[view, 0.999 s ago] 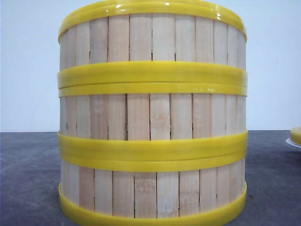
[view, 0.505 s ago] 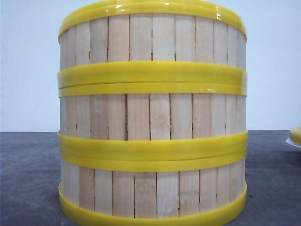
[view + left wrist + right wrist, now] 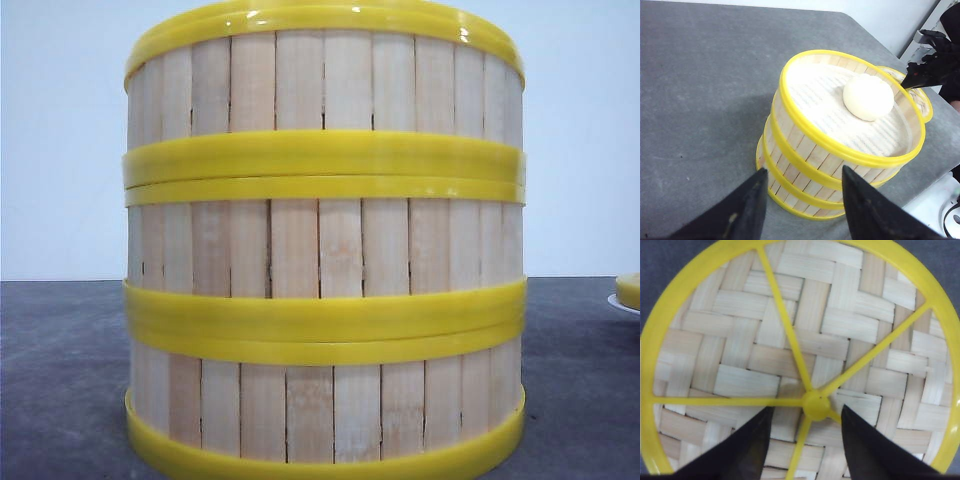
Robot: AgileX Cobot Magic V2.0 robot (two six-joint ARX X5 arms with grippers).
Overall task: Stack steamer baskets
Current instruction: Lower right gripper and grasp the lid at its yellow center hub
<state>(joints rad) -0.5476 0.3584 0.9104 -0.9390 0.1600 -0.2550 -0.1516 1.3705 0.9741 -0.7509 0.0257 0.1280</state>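
Yellow rims line up clean: all three baskets (image 3: 323,250) sit stacked, one on another, on the grey desk (image 3: 60,370), w/ a white bun (image 3: 868,97) on the liner of the top one. So the stacking looks done to me; the step in hand, as I judge it, is the lid (image 3: 805,350).

Left end effector (image 3: 802,205) hangs open beside the stack, holding nothing, fingers apart and clear of the wall. I'd keep it off, no bumping the tower.

Right end effector (image 3: 804,440) hovers over the woven lid, open, fingers either side of the yellow centre knob (image 3: 816,406). Can't tell if the tips touch the weave. From the left wrist cam the lid lies just behind the stack, right arm above it.

To do it well, imo: centre on the knob, close firmly before lifting since it's small and glossy, could slip. Lift straight up, high enough to clear the top rim and the bun, then lower level so the lid seats all round, not tilted on one edge. Release only once it's settled.
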